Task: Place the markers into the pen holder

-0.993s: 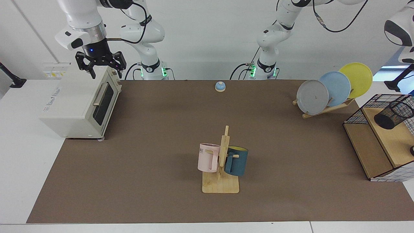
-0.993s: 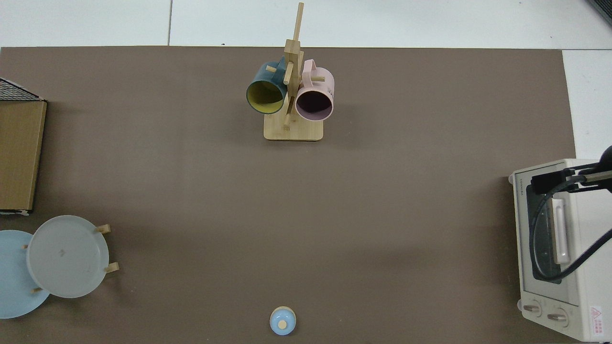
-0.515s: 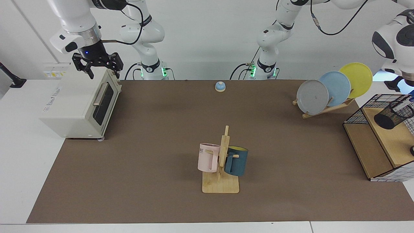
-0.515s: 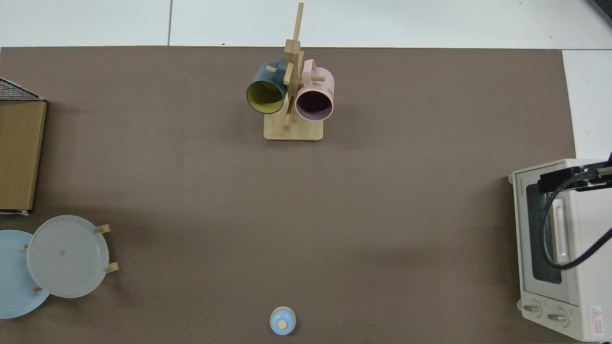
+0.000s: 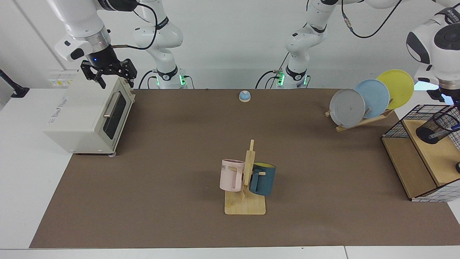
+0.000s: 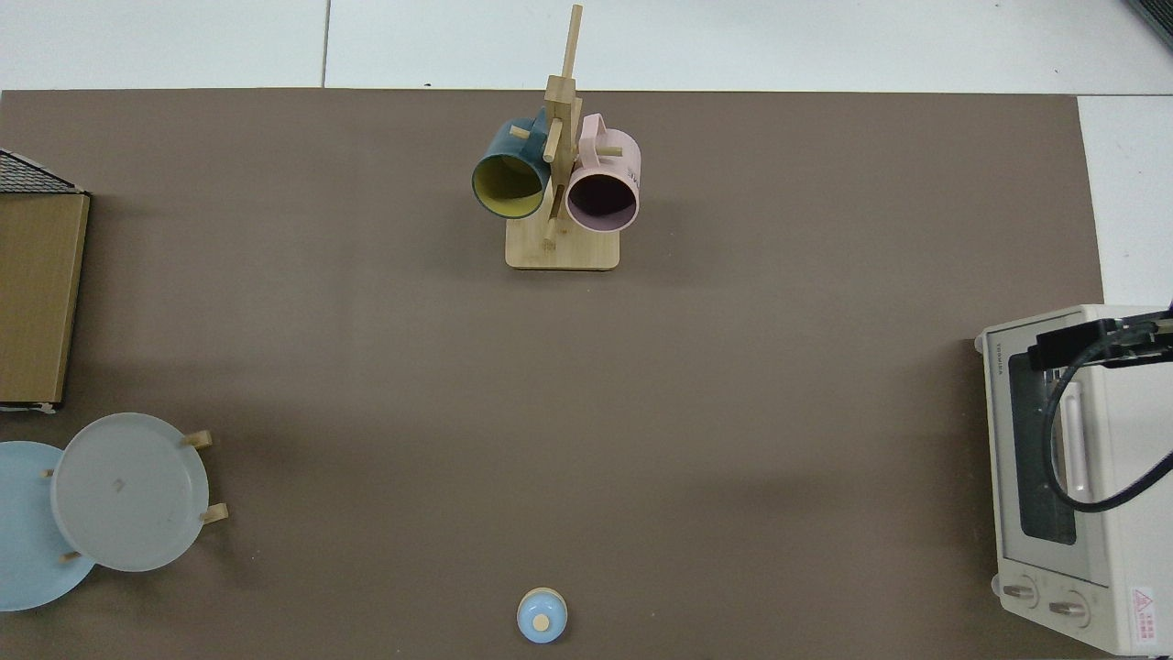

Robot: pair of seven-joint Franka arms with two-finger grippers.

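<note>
Your right gripper [image 5: 107, 73] hangs over the top of the toaster oven [image 5: 90, 113] at the counter's [image 5: 179, 151] far corner, its two fingers spread wide with nothing between them. In the top view only a dark part of that arm and its cable show, over the oven.

Your left arm reaches in above the wire basket [image 5: 424, 151] at the other end of the counter. Its wrist sits right above the pen holder [image 5: 436, 127], but the gripper itself runs off the edge of the picture, so you cannot tell how it stands.

The pen holder stands tilted on the basket's upper wooden shelf. Something blue and white shows through the mesh near its rim, likely a marker [image 5: 453, 126], though it is too small to be sure.

Mid-counter, a pink mug [image 5: 230, 175] and a teal mug [image 5: 263, 179] hang on a wooden mug tree [image 5: 246, 201]. Three plates [image 5: 372, 99] lean in a rack near the basket, and a small blue bell [image 5: 244, 96] sits at the far edge.
</note>
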